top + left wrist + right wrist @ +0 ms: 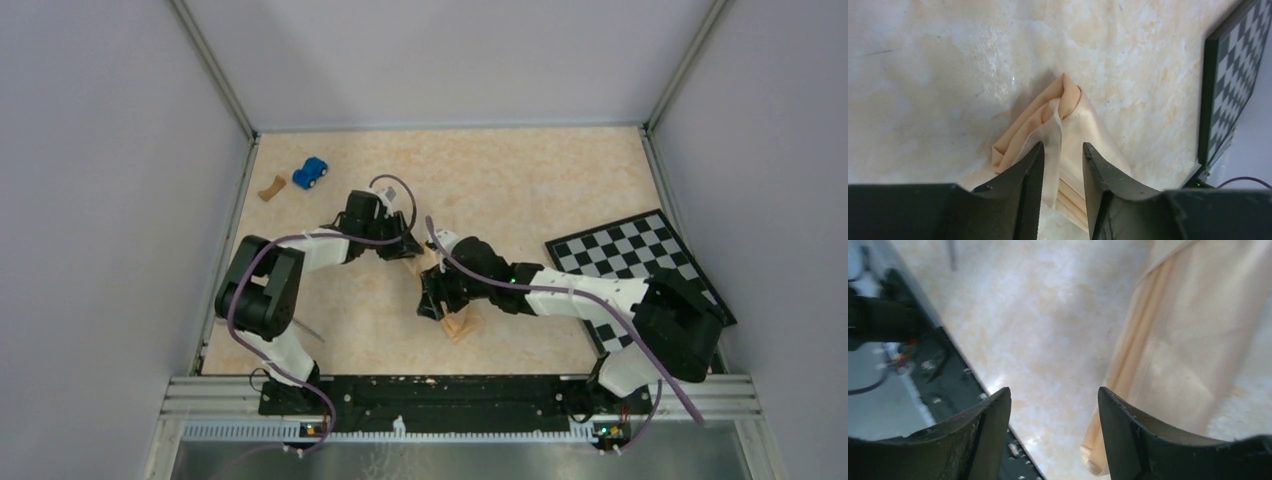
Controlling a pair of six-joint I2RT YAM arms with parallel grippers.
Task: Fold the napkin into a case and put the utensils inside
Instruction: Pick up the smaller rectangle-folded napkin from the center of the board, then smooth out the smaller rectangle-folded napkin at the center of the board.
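The tan-orange napkin (1075, 125) lies bunched and folded into a narrow strip between my two grippers, mostly hidden under them in the top view (458, 325). My left gripper (1062, 147) hovers over one end of it, open. A loose flap rests against the left finger and there is a gap to the right finger. My right gripper (1054, 392) is open wide over bare table, with the napkin (1188, 340) just beside its right finger. One thin silvery utensil (309, 330) lies near the left arm's base and shows at the top of the right wrist view (951, 252).
A black-and-white checkerboard (630, 255) lies at the right, its edge showing in the left wrist view (1235, 70). A small blue toy car (310, 172) and a brown curved scrap (270, 187) sit at the far left. The black base rail (948, 375) runs close to my right gripper.
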